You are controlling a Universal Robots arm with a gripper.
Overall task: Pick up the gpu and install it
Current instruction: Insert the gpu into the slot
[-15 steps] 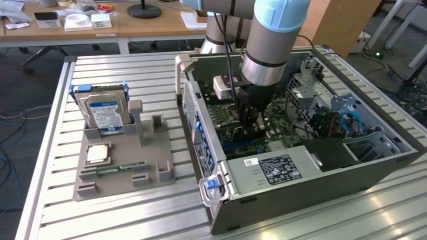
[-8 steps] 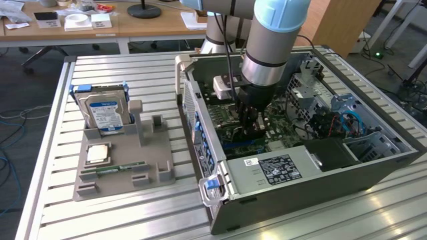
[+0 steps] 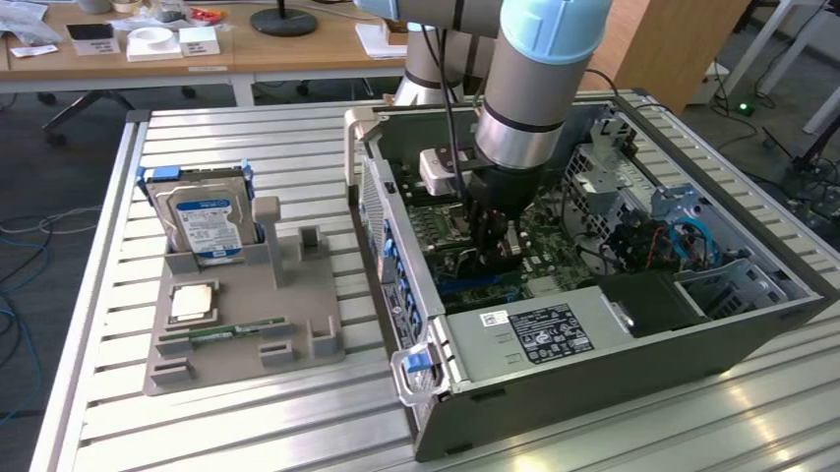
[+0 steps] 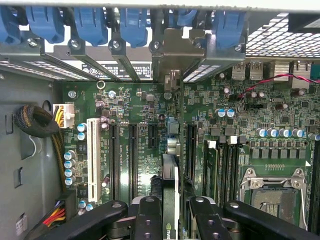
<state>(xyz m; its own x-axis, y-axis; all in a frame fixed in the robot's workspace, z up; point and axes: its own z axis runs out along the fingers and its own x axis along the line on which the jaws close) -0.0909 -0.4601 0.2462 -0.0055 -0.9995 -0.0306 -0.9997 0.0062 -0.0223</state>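
The gpu (image 4: pixel 170 175) shows edge-on in the wrist view as a thin dark card. Its pale metal bracket (image 4: pixel 173 50) reaches the rear slot openings of the case. My gripper (image 4: pixel 175 216) is shut on the card's upper edge, one black finger (image 4: pixel 148 216) on each side. The card stands upright over the green motherboard (image 4: pixel 135 100), between the long black expansion slots (image 4: pixel 190 145); I cannot tell whether its lower edge is seated. In the exterior view my gripper (image 3: pixel 493 258) reaches down inside the open computer case (image 3: pixel 683 339), and its fingers hide the card.
Blue slot latches (image 4: pixel 90 22) line the case's rear wall. The bare CPU socket (image 4: pixel 275 195) and cable bundles (image 4: pixel 37 122) lie on either side of the card. On the table, a grey holder (image 3: pixel 243 344) carries a hard drive (image 3: pixel 207 224), a chip (image 3: pixel 193 303) and a RAM stick (image 3: pixel 223 332).
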